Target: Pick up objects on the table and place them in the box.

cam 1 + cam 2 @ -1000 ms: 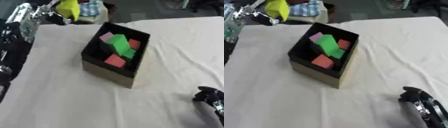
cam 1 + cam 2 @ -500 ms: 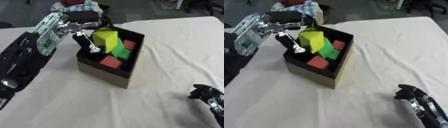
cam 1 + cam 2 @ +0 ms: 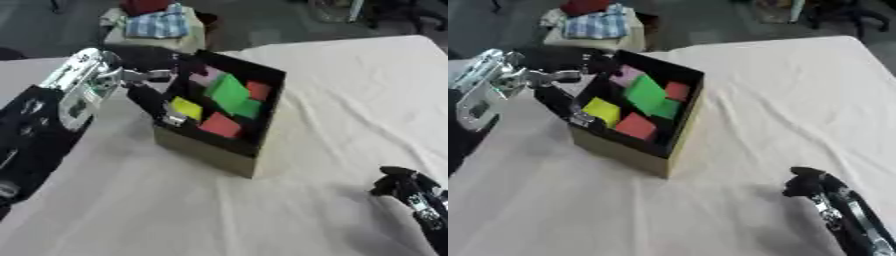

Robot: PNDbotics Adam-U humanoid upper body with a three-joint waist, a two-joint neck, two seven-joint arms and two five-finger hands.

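A wrinkled cream cloth covers the desk [image 3: 350,100]; beyond its far edge is dark floor and a heap of checked fabric [image 3: 162,25]. The black-lined cardboard box [image 3: 206,152] holds yellow [image 3: 602,110], green [image 3: 229,92], red [image 3: 220,125] and pink [image 3: 627,76] blocks. The left robot hand [image 3: 153,75] hangs at the box's left rim, fingers spread, holding nothing. The right-eye view shows more of the right robot hand [image 3: 815,187], lower right; its fingers can be made out.

Beyond your table's far left edge: a pile of cloth [image 3: 157,27], blue-checked piece on top, something red [image 3: 144,6] behind it. Cream cloth [image 3: 350,90] covers the table, creased at right.
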